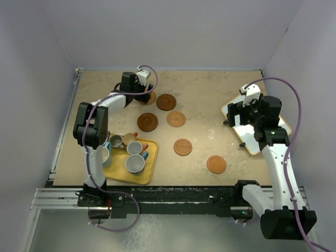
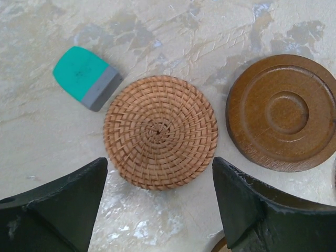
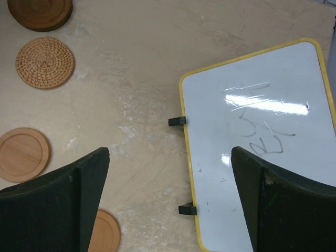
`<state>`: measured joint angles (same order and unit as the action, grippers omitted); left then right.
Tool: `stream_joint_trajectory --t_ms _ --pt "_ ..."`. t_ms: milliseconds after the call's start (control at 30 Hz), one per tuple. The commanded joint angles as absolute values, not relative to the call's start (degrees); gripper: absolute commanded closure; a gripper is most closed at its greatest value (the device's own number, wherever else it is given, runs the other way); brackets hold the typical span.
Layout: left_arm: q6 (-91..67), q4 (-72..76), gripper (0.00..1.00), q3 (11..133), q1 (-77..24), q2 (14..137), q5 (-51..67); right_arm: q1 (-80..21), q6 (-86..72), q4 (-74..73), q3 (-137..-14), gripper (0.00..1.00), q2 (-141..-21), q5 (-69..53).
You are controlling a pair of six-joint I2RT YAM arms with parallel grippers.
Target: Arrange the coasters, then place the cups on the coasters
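Left arm reaches to the far left of table point(image 1: 210, 84). Its left gripper point(image 1: 143, 94) sits low over a coaster point(image 1: 151, 97), which is mostly hidden under it. Five more coasters lie in the open, all apart: dark one point(image 1: 166, 102), dark one point(image 1: 147, 122), paler one point(image 1: 176, 118), orange one point(image 1: 182, 147), orange one point(image 1: 216, 164). The cups point(image 1: 135, 164) are bunched on the yellow tray point(image 1: 119, 169) by the left arm's base. Right gripper point(image 1: 233, 116) hangs over the left edge of the yellow-rimmed whiteboard point(image 1: 248, 140) at right. Can't read either jaw gap from up here.
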<state>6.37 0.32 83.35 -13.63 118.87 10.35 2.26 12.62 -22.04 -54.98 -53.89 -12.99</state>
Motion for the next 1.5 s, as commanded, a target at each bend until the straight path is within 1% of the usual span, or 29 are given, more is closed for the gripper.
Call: stream_joint_trajectory --t_ms 0,233,500,667,1167,1467 --pt "4.5 1.9 0.23 86.5 -14.4 119.9 10.9 2.1 13.7 -22.2 -56.3 0.0 -54.3 -13.1" --pt "6.7 -0.9 0.23 84.9 -16.9 118.3 11.7 2.1 13.8 -22.7 -56.7 0.0 -55.8 -13.1" --pt "14.5 -6.4 0.23 75.0 -17.1 109.2 12.2 2.1 13.9 -23.1 -56.9 0.0 -55.6 -13.5" --pt "18.4 -10.2 0.23 71.3 -17.1 106.4 11.3 2.1 14.0 -23.2 -56.9 0.0 -54.8 -13.4" --pt "20.9 -14.0 0.27 70.5 -16.8 108.7 6.6 2.2 14.1 -23.1 -56.8 0.0 -53.5 -13.0" --pt "20.4 -14.2 0.31 69.9 -12.9 108.6 4.8 2.2 14.3 -23.2 -56.9 0.0 -53.6 -12.6"
